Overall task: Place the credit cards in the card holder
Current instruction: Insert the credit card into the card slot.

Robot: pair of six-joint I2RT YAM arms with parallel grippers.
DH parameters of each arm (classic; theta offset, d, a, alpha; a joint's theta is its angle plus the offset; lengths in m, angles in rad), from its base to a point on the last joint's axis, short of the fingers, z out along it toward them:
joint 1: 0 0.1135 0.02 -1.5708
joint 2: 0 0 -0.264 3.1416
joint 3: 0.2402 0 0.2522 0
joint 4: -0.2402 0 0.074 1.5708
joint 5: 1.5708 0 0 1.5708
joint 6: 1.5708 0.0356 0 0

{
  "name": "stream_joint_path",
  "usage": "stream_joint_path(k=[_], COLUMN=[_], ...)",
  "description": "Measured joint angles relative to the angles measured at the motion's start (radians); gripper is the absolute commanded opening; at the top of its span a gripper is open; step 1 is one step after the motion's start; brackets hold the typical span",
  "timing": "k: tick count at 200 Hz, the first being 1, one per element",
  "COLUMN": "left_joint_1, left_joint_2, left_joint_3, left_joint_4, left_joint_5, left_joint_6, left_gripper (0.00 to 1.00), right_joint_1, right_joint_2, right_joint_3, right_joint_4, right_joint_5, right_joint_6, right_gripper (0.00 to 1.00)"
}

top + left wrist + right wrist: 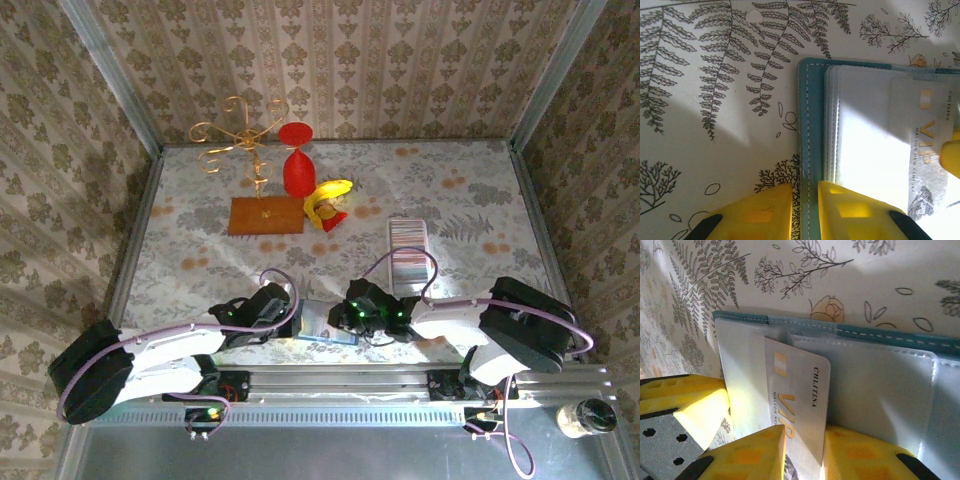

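Front centre, left gripper (805, 207) low, clamping pouch (808, 125)

- pouch (325, 325): flat on the table (200, 250), near its front edge, approx. mid-width (ref. for all below).
- credit card (800, 400): on top of the pouch's sleeves; tucked in or just lying, can't tell.
- left gripper (805, 220): at pouch's L edge.
- right gripper (805, 450): at pouch's R side, fingers either side of the card.
- striped box (408, 255): behind pouch, to the R, near.
- banana (328, 198): well behind pouch.
- board (265, 215): behind-L of pouch, wire stand (240, 135) upright on it.
- hourglass-shaped piece (295, 160): well behind pouch, betw. stand and banana.
- jar (587, 418): front-R of pouch, off the table.
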Motion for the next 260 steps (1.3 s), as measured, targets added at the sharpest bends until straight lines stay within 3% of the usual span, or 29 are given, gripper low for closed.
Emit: stream_joint_path(k=[53,105,157,260], left_joint_1=[-0.005,-0.005,-0.006,-0.013], left_joint_2=[0.0,-0.013,-0.035,-0.035], left_joint_3=[0.0,-0.001,-0.008,-0.01], left_joint_4=[-0.001,-0.017,-0.023,-0.024], left_joint_5=[-0.007,-0.01,-0.011,-0.011], left_joint_6=[0.0,-0.002,-0.009,-0.02], left_gripper=[0.2,0.2,0.21,0.2], right_joint_1=[0.002,0.01,0.018,0.042], right_joint_2=[0.053,0.084,0.068,0.121], right_joint_3=[0.074,0.15,0.189,0.264], right_joint_4=[-0.034,-0.101,-0.246,-0.303], right_joint_5=[-0.013,-0.02,0.0,0.007], right_joint_6=[-0.024,-0.055,-0.108,-0.14], right_gripper=[0.22,0.28,0.26,0.07])
